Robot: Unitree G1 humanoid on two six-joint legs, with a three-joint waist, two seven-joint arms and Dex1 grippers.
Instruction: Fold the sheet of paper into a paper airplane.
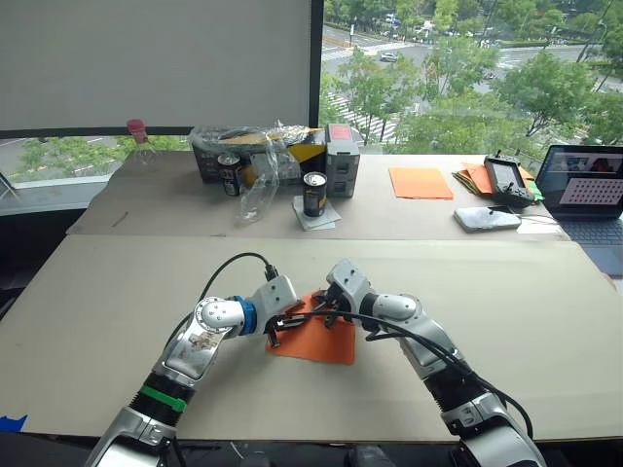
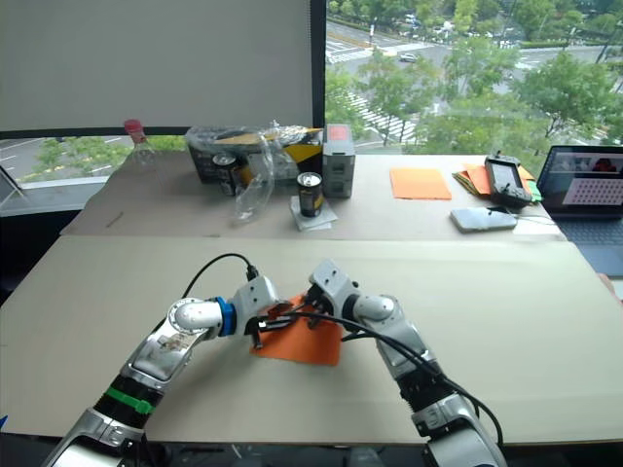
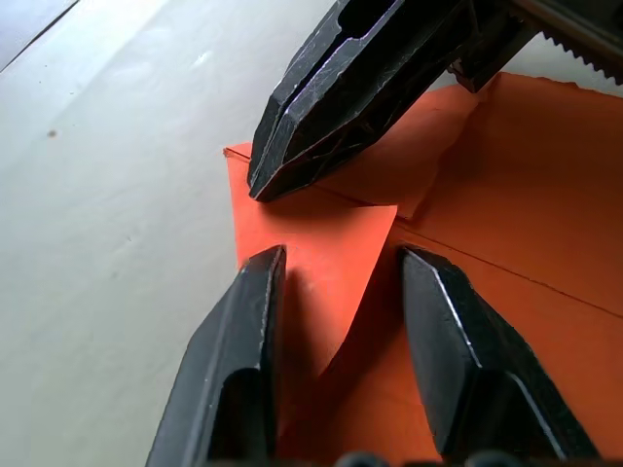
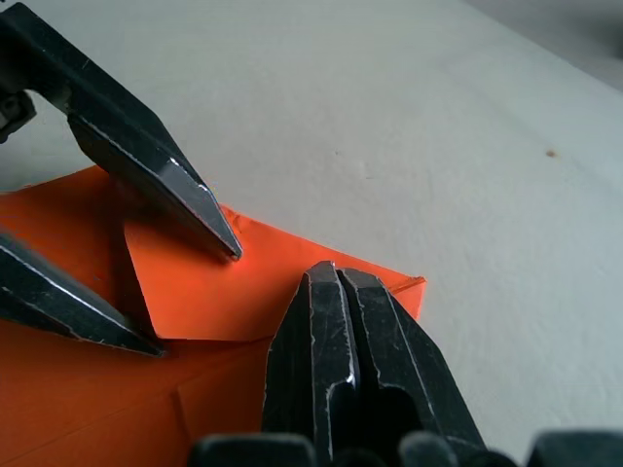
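Observation:
The sheet of paper [image 1: 326,342] lies flat on the table, bright orange, with a crease line and one corner folded over into a triangular flap [image 3: 331,263]. My left gripper [image 3: 341,255] is open, one finger on each side of that flap, tips down on the paper. My right gripper [image 4: 336,274] is shut, and its closed tip rests on the paper by the folded far corner, just across from the left fingers. In the head views both grippers [image 1: 282,326] [image 1: 329,306] meet over the sheet's far left corner.
On the far table stand a smooth orange sheet [image 1: 421,182], a stack of orange and green papers [image 1: 473,177], a black controller [image 1: 508,180], a phone [image 1: 487,219], a laptop [image 1: 589,190], cans [image 1: 314,193] and boxes with plastic wrap [image 1: 263,156].

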